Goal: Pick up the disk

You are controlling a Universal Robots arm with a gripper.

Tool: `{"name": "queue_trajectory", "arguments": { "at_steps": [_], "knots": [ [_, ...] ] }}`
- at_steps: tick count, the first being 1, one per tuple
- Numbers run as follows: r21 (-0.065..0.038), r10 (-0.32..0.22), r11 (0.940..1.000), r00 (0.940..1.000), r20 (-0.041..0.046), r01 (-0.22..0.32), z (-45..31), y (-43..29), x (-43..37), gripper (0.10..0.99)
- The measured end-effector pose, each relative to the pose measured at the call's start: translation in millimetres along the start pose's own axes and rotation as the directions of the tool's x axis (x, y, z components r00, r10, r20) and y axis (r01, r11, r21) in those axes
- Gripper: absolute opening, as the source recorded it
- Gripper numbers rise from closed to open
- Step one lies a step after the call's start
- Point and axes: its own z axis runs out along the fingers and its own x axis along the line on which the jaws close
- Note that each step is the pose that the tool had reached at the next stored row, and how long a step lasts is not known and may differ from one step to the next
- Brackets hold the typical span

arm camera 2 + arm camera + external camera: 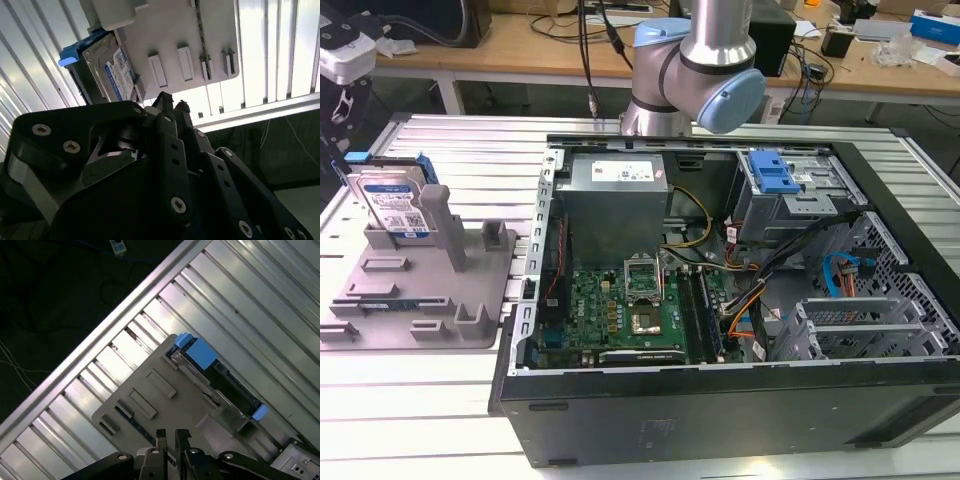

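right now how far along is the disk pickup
Nothing looks done: the disk stands upright in the grey holder, at the exterior view's left. In hand: the gripper hangs above the holder, apart from the disk, holding nothing. Left: the grasp and lift.

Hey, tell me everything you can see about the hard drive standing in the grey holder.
The disk is a flat, silver-grey metal rectangle with a white-and-blue label on its face and blue plastic rails on its sides. It stands on edge, roughly upright, slotted into the grey plastic holder on the exterior view's left, beside the open computer case. The holder touches it; the gripper is apart from it.
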Motion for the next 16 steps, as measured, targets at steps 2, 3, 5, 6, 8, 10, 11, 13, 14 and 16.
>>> {"name": "queue_trajectory", "arguments": {
  "at_steps": [2,3,5,6,8,10,11,13,14,16],
  "knots": [
    [0.0,-0.047,0.9989,0.9989,-0.0018,0.047,0.1,0.0,0.0,0.357],
    [0.0,-0.093,0.9957,0.9957,-0.0036,0.093,0.2,0.0,0.0,0.357],
    [-0.001,-0.175,0.9846,0.9846,-0.0067,0.175,0.4,0.0,0.0,0.541],
    [-0.001,-0.199,0.9801,0.9801,-0.0076,0.199,0.5,0.0,0.0,0.541],
    [0.0,-0.246,0.9692,0.9691,-0.009,0.246,0.6,0.0,0.0,0.541],
    [0.0,-0.294,0.9557,0.9556,-0.0103,0.294,0.8,0.0,0.0,0.541],
    [0.001,-0.31,0.9506,0.9505,-0.0106,0.31,0.9,0.0,0.0,0.541],
    [0.007,-0.377,0.926,0.926,-0.0097,0.377,1.9,-0.1,-0.1,0.541],
    [0.008,-0.394,0.919,0.919,-0.0099,0.394,2.1,-0.1,0.0,0.541],
    [0.01,-0.436,0.9001,0.9001,-0.0108,0.436,2.6,-0.1,0.0,0.541]
  ]
}}
